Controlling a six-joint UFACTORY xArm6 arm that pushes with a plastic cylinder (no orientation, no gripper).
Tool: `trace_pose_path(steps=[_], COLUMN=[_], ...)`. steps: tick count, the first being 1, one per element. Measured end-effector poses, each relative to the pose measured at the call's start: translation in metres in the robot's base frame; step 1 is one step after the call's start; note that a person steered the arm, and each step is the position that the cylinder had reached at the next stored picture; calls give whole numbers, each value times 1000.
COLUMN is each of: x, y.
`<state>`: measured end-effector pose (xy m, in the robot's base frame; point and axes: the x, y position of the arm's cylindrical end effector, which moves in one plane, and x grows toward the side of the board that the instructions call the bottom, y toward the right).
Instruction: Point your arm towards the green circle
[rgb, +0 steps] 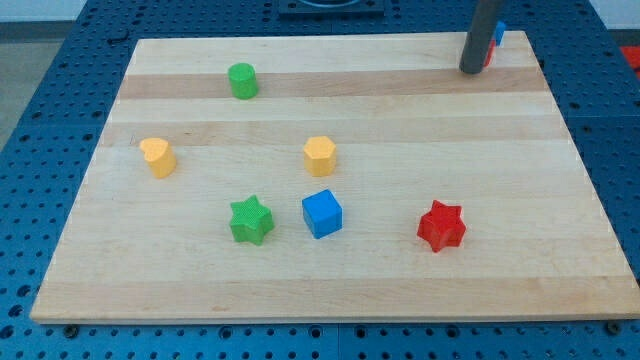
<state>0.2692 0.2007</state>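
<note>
The green circle (242, 81), a short cylinder, stands near the view's top left of the wooden board (330, 280). My tip (471, 70) rests on the board at the view's top right, far to the right of the green circle. Right behind the rod, a blue block (498, 33) and a red block (489, 55) are mostly hidden, shapes unclear.
A yellow heart (158, 157) lies at the left. A yellow hexagon (319, 155) sits mid-board. A green star (250, 220), a blue cube (322, 213) and a red star (441, 225) line up lower down. Blue perforated table surrounds the board.
</note>
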Motion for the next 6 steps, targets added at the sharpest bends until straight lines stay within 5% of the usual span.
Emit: trace_pose_path(steps=[3, 6], x=[21, 40], y=[3, -261])
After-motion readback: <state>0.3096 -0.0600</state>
